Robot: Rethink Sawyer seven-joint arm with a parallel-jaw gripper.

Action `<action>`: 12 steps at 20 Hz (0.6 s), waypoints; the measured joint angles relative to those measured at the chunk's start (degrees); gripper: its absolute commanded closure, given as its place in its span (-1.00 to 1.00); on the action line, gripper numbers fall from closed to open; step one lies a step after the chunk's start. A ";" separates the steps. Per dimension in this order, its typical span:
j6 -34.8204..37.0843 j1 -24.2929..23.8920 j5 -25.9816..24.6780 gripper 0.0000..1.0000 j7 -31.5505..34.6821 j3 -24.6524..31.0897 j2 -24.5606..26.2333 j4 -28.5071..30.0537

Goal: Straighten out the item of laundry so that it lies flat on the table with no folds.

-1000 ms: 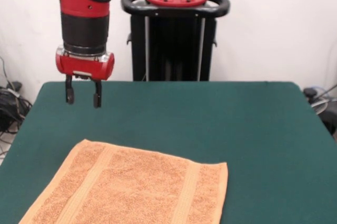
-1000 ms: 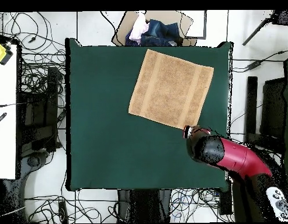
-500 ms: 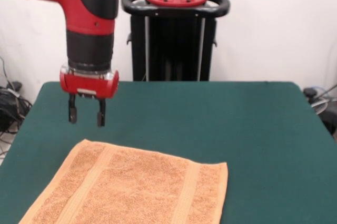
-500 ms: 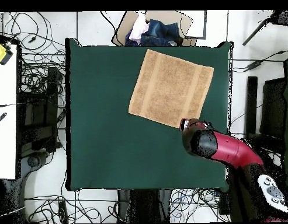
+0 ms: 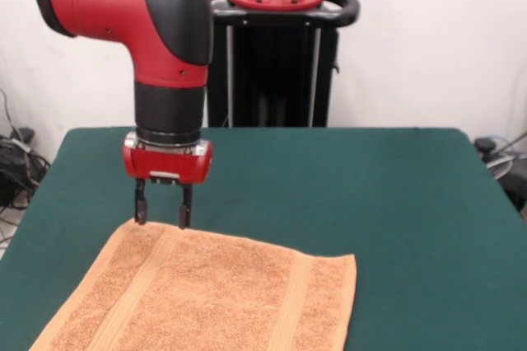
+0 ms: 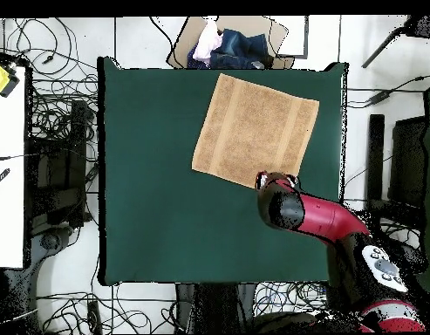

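- At the left centre of the front view, the gripper (image 5: 162,212) hangs from the red and black arm (image 5: 169,63) with its two fingers apart and nothing between them; their tips are just at the far edge of the orange-tan towel (image 5: 206,297).
- A second ago the gripper stood higher and further toward the upper left, well clear of the cloth; since then it has come down and moved in toward the towel's far left corner.
- In the overhead view the gripper (image 6: 276,180) now sits at the towel's (image 6: 255,133) lower right edge, having shifted left along it.
- The towel has not moved: it lies spread flat on the green table (image 5: 412,227), in the lower left of the front view and the upper centre-right of the overhead view.
- Seen from above, it is nearly square and turned slightly clockwise against the table edges; its woven bands run from upper right to lower left.
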 measured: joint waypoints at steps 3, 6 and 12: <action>0.00 0.41 0.06 -1.00 0.00 -0.04 0.05 -0.02; 0.00 0.90 0.33 -1.00 0.00 -0.12 -0.40 -0.01; 0.00 1.93 1.00 -1.00 0.00 -0.16 -2.23 0.01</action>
